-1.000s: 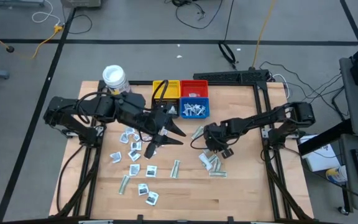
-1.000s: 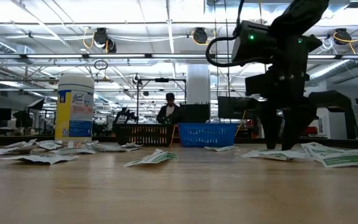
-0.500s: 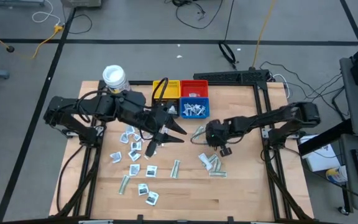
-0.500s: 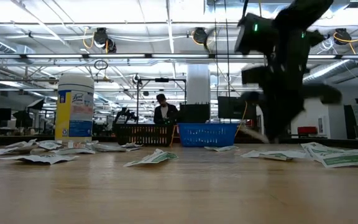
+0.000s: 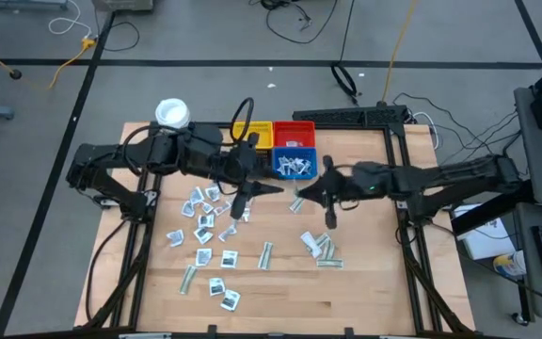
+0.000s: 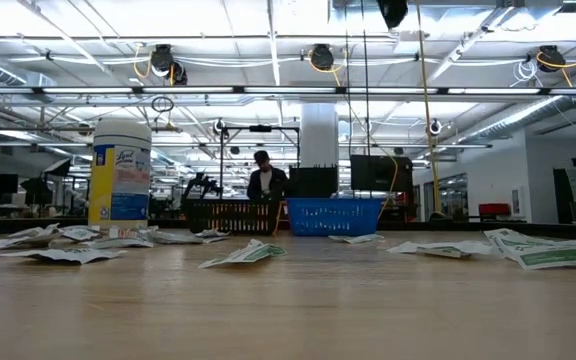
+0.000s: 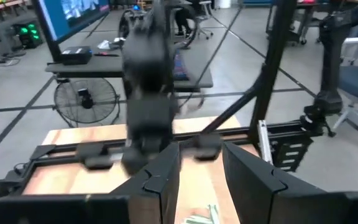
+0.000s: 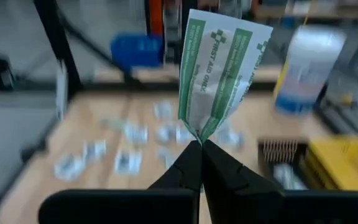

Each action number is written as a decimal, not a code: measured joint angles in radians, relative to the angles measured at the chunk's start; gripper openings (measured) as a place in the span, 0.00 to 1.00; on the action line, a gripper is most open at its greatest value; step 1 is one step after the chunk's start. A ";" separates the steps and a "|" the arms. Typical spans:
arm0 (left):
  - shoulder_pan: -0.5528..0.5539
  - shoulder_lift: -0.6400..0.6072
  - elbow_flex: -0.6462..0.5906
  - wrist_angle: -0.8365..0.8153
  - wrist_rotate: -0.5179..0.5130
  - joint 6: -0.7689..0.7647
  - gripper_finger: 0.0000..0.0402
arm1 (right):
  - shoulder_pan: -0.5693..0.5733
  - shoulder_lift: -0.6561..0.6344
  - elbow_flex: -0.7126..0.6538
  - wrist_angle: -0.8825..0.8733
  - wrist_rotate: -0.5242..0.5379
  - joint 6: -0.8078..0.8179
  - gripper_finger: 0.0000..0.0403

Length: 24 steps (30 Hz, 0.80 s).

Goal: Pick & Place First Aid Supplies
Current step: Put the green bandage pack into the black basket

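Note:
Several small white packets (image 5: 205, 226) lie flat on the wooden table, left of centre, and a few green-striped strips (image 5: 318, 247) lie right of centre. My right gripper (image 5: 310, 191) hangs in front of the blue bin (image 5: 294, 167). In the right wrist view my right gripper (image 8: 201, 149) is shut on a green-and-white packet (image 8: 219, 68). My left gripper (image 5: 252, 200) hovers open above the packets near the table's middle, holding nothing; its fingers (image 7: 160, 180) frame the blurred right arm. The low view shows packets (image 6: 248, 253) and the jar on the table. My right gripper pinches the green-and-white packet by one narrow end (image 8: 197, 134) between its two fingertips. The packet stands out beyond the fingers, creased lengthwise into a shallow V. It is lifted clear of the table.
Yellow bin (image 5: 252, 137) and red bin (image 5: 294, 134) stand at the far edge, with the blue bin in front holding several packets. The white-lidded jar (image 5: 170, 113) stands at the far left. More packets (image 5: 222, 290) lie near the front edge. The table's right side is bare wood.
My right gripper has risen from the strips right of centre and swung toward the far left, up to the blue bin, carrying one packet lifted clear. It has left the low view. My left arm has shifted slightly toward the far edge, staying open.

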<state>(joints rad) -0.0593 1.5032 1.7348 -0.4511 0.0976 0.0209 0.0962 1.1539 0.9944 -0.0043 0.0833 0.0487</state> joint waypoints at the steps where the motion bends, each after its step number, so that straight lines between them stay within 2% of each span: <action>1: 0.004 0.000 0.000 0.001 -0.013 -0.002 0.32 | 0.005 -0.002 0.015 0.026 0.003 0.000 0.00; 9: 0.019 0.000 0.000 0.014 -0.099 -0.024 0.32 | 0.043 0.006 0.114 0.146 -0.006 -0.023 0.00; 19: 0.012 0.011 0.000 0.073 -0.089 -0.041 0.32 | 0.043 0.024 0.160 0.173 -0.009 -0.036 0.00; 24: 0.005 0.051 0.000 0.195 -0.022 -0.049 0.32 | 0.042 0.039 0.181 0.187 -0.036 -0.042 0.00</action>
<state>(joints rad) -0.0547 1.5545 1.7344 -0.2561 0.0756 -0.0283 0.1379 1.1934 1.1758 0.1830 0.0473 0.0067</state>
